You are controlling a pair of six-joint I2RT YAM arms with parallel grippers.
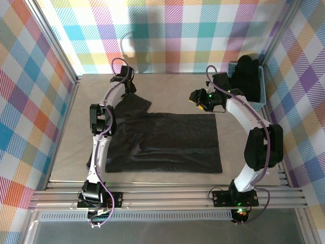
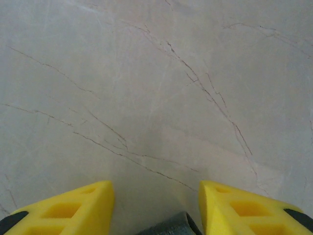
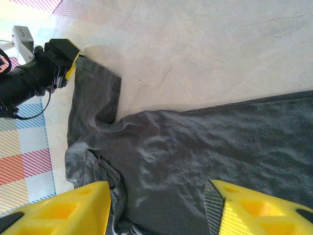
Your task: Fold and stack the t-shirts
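Observation:
One black t-shirt (image 1: pixel 167 142) lies spread flat in the middle of the table, a sleeve (image 1: pixel 136 104) pointing to the far left. My left gripper (image 1: pixel 123 84) is down at the far tip of that sleeve. Its yellow jaws (image 2: pixel 156 188) stand apart, with a small fold of dark fabric (image 2: pixel 171 226) low between them and touching neither finger. My right gripper (image 1: pixel 200 101) hovers open above the shirt's far right edge. From there it looks down on the wrinkled cloth (image 3: pixel 195 156), with nothing between its fingers (image 3: pixel 156 188). More black t-shirts (image 1: pixel 246 71) are piled in the basket.
The light blue lattice basket (image 1: pixel 262 89) stands at the back right against the checked wall. Bare grey table (image 1: pixel 167 86) runs along the far side beyond the shirt. The left arm (image 3: pixel 29 78) shows at the sleeve in the right wrist view.

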